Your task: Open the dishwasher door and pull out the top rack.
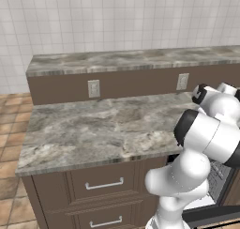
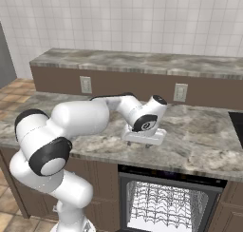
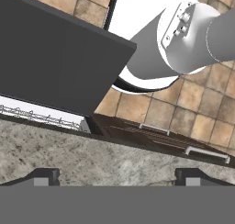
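Observation:
The dishwasher door [image 3: 55,58] is swung down and juts out flat from the counter front as a wide dark grey panel; its dark edge [image 1: 209,216] shows low on the right. Inside the open cavity sits the top rack [image 2: 166,202], a pale wire basket with rows of thin tines, also seen as a wire grid [image 1: 218,176] and as a thin wire edge [image 3: 41,117] under the counter lip. My gripper [image 3: 117,179] hangs above the marble counter's front edge, looking down. It is open, fingertips [image 3: 43,176] wide apart, nothing between them. My hand [image 2: 144,135] hovers over the counter above the dishwasher.
The marble counter [image 2: 199,136] runs left to right, with a raised back ledge and wall outlets [image 1: 93,88]. Brown drawers with silver handles [image 1: 104,184] [image 3: 206,153] flank the dishwasher. A black cooktop edge [image 2: 237,124] lies at the far right. Tiled floor [image 3: 202,99] lies below.

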{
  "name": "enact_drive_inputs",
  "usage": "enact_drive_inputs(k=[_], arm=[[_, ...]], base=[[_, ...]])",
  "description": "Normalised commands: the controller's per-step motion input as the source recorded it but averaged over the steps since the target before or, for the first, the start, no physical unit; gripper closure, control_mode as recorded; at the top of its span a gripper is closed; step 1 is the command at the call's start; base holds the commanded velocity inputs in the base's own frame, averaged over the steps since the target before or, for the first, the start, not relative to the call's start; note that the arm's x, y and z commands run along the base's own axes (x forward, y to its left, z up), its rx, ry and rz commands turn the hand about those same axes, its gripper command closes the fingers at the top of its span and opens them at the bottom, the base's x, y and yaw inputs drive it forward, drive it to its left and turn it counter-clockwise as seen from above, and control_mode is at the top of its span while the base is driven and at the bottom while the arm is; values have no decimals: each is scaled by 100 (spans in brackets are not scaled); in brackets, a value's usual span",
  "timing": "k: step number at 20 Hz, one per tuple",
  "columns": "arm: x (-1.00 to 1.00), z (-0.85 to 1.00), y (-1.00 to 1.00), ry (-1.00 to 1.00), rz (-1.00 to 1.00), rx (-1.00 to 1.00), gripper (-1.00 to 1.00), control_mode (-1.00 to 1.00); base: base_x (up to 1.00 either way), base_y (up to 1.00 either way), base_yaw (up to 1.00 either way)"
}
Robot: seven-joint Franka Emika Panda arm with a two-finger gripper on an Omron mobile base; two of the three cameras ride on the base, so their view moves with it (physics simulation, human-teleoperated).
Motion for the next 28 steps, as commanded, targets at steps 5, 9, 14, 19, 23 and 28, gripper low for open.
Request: enact_drive_inputs(k=[5,9,14,19,23,28], arm=[[52,-4,1,12,-21,0,-100,-100],[41,-10,0,7,-14,0,-100,-100],[4,-6,0,1,-3,0,-100,100],[0,0,0,0,0,0,-100,100],[0,0,0,0,0,0,-100,100],[0,0,0,0,0,0,-100,100]], base=[[0,0,0],[0,0,0],[0,1,0],[-17,32,0],[-48,54,-1],[-54,56,-5]])
